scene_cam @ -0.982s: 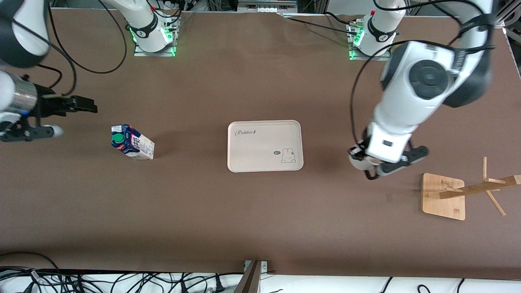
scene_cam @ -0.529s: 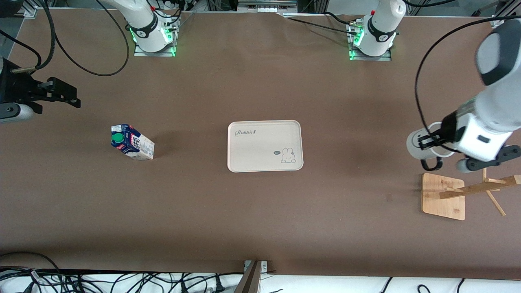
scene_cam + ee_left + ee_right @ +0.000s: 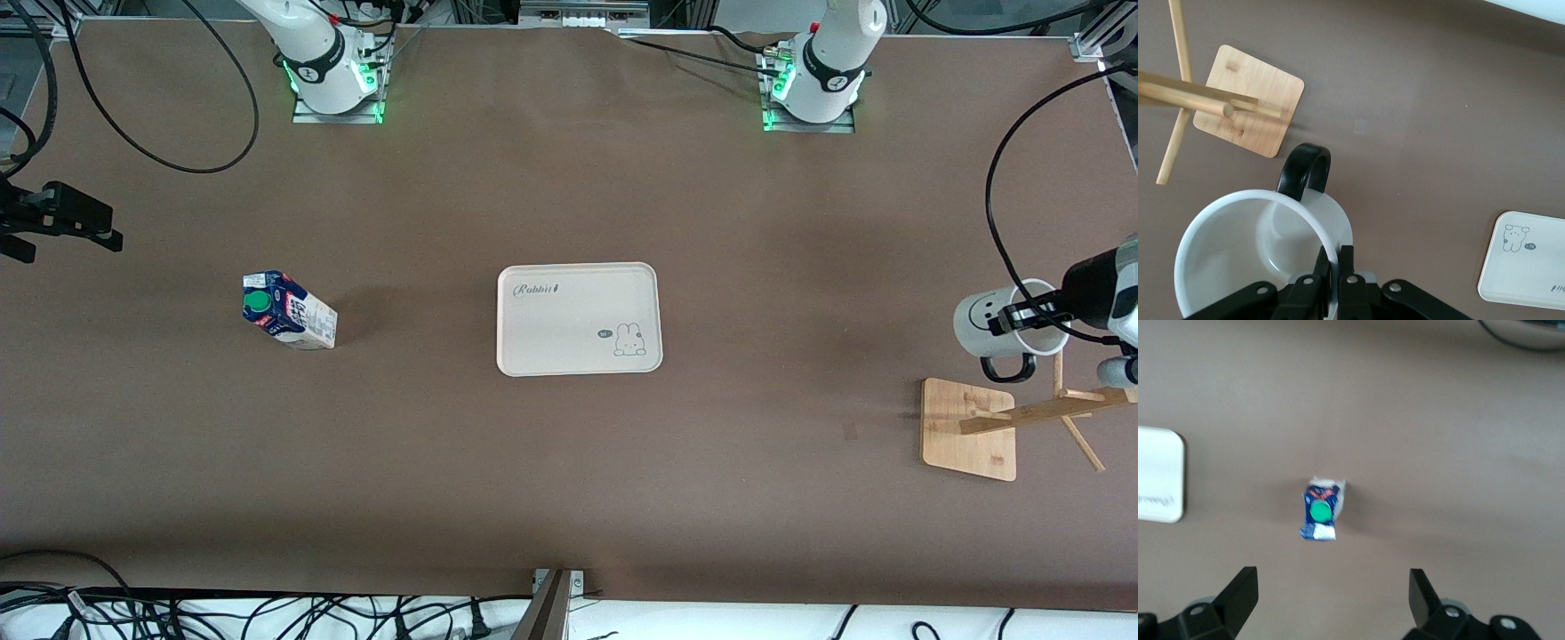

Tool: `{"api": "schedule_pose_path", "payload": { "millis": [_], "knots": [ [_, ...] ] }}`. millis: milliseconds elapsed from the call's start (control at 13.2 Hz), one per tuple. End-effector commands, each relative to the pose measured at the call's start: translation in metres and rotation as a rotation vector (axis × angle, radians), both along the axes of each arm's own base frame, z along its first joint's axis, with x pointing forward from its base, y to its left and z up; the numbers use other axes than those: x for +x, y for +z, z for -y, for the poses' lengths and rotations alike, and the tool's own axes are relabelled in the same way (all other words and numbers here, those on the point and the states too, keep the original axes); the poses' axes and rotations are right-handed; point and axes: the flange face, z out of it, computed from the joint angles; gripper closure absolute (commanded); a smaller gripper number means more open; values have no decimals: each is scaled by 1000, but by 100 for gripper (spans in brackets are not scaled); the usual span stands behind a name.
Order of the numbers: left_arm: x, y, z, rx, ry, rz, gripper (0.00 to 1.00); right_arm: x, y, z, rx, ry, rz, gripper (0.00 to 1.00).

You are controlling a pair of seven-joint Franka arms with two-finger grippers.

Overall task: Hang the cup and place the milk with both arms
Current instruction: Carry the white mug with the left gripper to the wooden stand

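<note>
White cup in left gripper near wooden rack.

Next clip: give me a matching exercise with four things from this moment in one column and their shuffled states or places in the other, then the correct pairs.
Things:
1. cup
2. milk
3. tray
4. right gripper

States or places:
A. standing on the table toward the right arm's end
B. open in the air, holding nothing
C. gripped by its rim in the left gripper, up near the wooden rack
D. lying mid-table with nothing on it

Pairs: 1-C, 2-A, 3-D, 4-B
</note>
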Motion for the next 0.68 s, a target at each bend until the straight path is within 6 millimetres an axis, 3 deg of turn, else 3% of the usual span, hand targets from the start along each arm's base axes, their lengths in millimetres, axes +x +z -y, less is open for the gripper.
{"api": "schedule_pose_path", "payload": {
  "millis": [0,76,227,604],
  "knots": [
    [20,5,-11,-30,-6,52,100,-15,-7,17,-25,-25,-56,0],
    [20,5,-28,-31,12,55,100,-24,-12,21,-21,-82,-74,0],
    [23,5,-31,-29,28,61,100,-20,-14,21,-19,-229,-36,0],
    [24,1,-54,-29,53,59,100,-13,-18,18,-62,-252,16,0]
  ]
}}
